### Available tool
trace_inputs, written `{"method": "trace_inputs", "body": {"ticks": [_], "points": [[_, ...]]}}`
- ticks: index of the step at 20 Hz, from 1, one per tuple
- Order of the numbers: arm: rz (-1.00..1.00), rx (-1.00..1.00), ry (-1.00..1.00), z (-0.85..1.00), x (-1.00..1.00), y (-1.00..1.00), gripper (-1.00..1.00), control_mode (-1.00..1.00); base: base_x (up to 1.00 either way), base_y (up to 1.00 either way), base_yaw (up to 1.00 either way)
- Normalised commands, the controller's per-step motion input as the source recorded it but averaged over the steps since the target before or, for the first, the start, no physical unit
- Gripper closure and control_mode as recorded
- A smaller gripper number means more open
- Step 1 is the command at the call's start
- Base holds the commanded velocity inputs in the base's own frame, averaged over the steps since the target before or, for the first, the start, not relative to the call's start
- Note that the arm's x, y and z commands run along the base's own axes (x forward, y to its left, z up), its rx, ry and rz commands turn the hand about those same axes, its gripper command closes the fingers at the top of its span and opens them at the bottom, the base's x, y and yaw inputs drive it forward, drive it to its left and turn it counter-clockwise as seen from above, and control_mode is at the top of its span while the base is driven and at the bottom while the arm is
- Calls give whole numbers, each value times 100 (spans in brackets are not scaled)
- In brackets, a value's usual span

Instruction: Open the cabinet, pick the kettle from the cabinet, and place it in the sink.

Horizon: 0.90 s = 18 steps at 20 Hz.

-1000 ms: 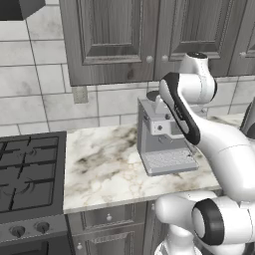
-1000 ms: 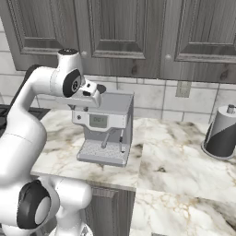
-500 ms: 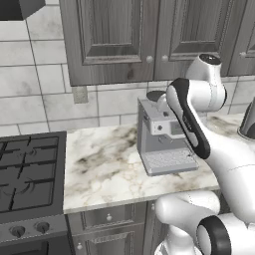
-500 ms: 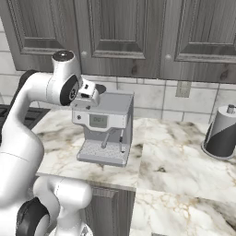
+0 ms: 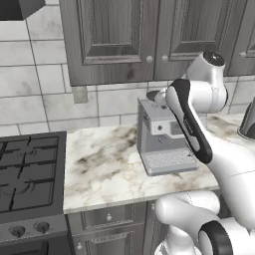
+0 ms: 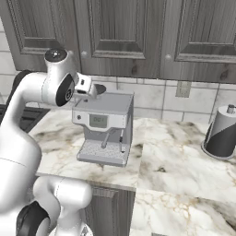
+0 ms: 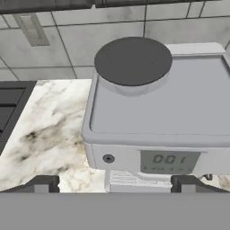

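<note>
The cabinet (image 5: 109, 40) (image 6: 120, 32) hangs on the wall with its dark grained doors shut, small round knobs (image 5: 149, 59) low on the doors. The kettle is hidden and the sink is out of view. My gripper (image 7: 116, 184) (image 6: 89, 89) hovers below the cabinet, just above the top front of a boxy grey coffee machine (image 5: 164, 137) (image 6: 103, 126) (image 7: 157, 112). In the hand view both dark fingertips (image 7: 42, 183) stand far apart with nothing between them, so the gripper is open.
A dark round disc (image 7: 133, 60) sits on top of the coffee machine. A black gas stove (image 5: 27, 174) lies left of the marble counter (image 5: 99, 169). A dark grey cylindrical canister (image 6: 221, 133) stands at the right. A wall socket (image 6: 183, 88) is set in the tiled backsplash.
The arm's upper joints have swung sideways while the hand stayed over the coffee machine. The jaws have stayed open. The scene itself has not shifted.
</note>
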Motion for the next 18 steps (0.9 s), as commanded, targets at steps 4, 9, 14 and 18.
{"method": "trace_inputs", "body": {"ticks": [4, 9, 14, 18], "points": [[4, 0, 1, 42, 20, 2, -100, -100, 0, 0, 0], [3, 0, 0, 41, 23, 0, -100, -100, 0, 0, 0], [0, -6, 0, 39, 21, 0, -100, -100, 0, 0, 0], [0, -9, 0, 39, 25, 0, -100, -100, 0, 0, 0]]}}
